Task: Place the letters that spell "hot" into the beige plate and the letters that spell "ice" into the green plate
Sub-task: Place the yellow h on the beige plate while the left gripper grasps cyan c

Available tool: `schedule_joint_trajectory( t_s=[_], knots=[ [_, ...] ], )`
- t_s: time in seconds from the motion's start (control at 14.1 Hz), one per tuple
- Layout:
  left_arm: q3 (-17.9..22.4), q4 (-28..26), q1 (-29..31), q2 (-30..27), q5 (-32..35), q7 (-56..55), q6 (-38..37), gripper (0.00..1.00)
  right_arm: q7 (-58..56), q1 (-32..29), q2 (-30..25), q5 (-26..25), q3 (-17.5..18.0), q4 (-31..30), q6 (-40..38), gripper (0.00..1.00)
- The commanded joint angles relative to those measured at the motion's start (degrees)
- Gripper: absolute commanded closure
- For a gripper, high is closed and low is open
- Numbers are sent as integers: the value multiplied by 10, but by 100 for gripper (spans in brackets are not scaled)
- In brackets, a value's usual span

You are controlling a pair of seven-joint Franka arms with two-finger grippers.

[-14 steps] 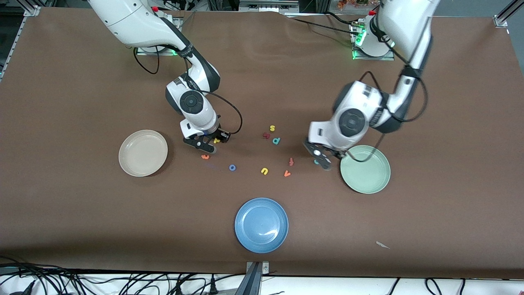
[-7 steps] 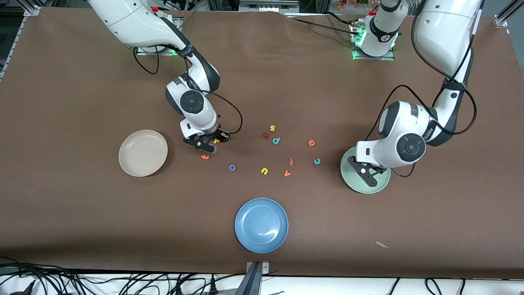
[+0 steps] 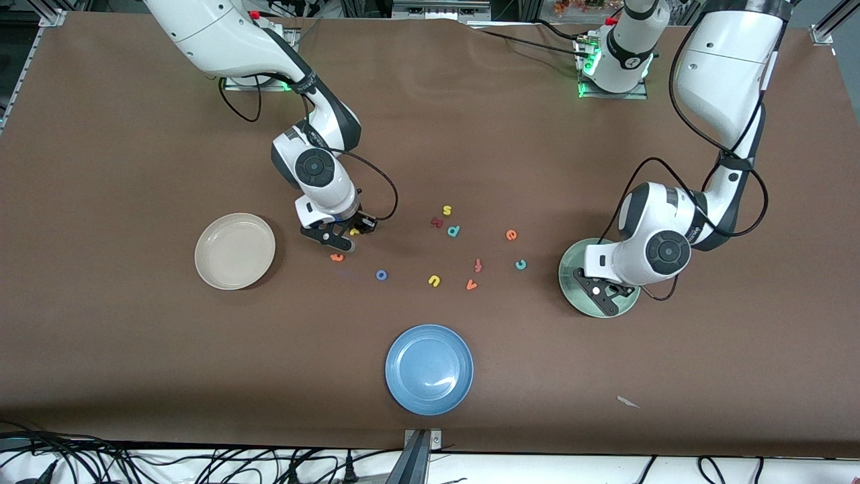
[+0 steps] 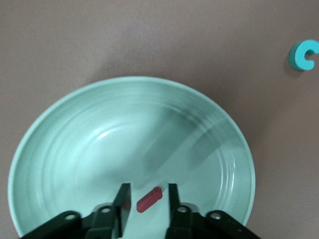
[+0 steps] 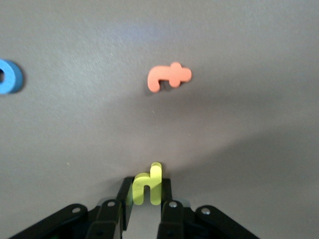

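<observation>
The red i [image 4: 149, 199] lies in the green plate [image 3: 571, 296], between the parted fingers [image 4: 123, 194] of the left gripper [image 4: 148, 195]; the jaws stand apart with gaps at both sides of the bar, so nothing is gripped. In the front view the left arm's wrist covers much of this plate and hides the i. The teal c [image 3: 521, 265] and orange e [image 3: 511, 234] rest on the table beside that plate, toward the right arm's end. The yellow h [image 5: 148, 188] sits between the fingers of the right gripper [image 5: 146, 191], which are closed on it low at the table; in the front view only a yellow speck [image 3: 355, 232] shows. The orange t [image 3: 337, 257] lies just nearer the camera, the blue o [image 3: 381, 275] near it. The beige plate [image 3: 234, 251] holds no letter.
</observation>
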Motion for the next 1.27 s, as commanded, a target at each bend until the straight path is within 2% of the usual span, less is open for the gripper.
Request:
schedule_joint_trajectory(
  t_s=[0.0, 0.14, 0.28, 0.35, 0.57, 0.92, 1.2],
  knots=[
    [-8, -1, -8, -36, 16, -6, -17, 0, -3, -4, 10, -17, -3, 46, -40, 86],
    [-9, 10, -15, -46, 17, -10, -32, 0, -27, -5, 2, -19, -11, 72, -95, 87],
    [-27, 33, -19, -43, 14, -11, -32, 0, -78, -6, -14, -18, -31, 73, -120, 89],
    [-29, 54, -31, -30, 17, -9, -32, 0, -105, -7, -23, -16, -39, 69, -136, 91],
    [-30, 71, -78, -9, 8, -33, -31, 0, -195, -8, -55, -12, -73, 53, -162, 91],
    [-29, 70, -106, 35, 17, -74, -17, 0, -348, -12, -103, -7, -138, -6, -150, 91],
    [-29, 68, -107, 59, 16, -68, 25, 1, -514, -18, -117, 34, -204, -64, -71, 91]
  ],
)
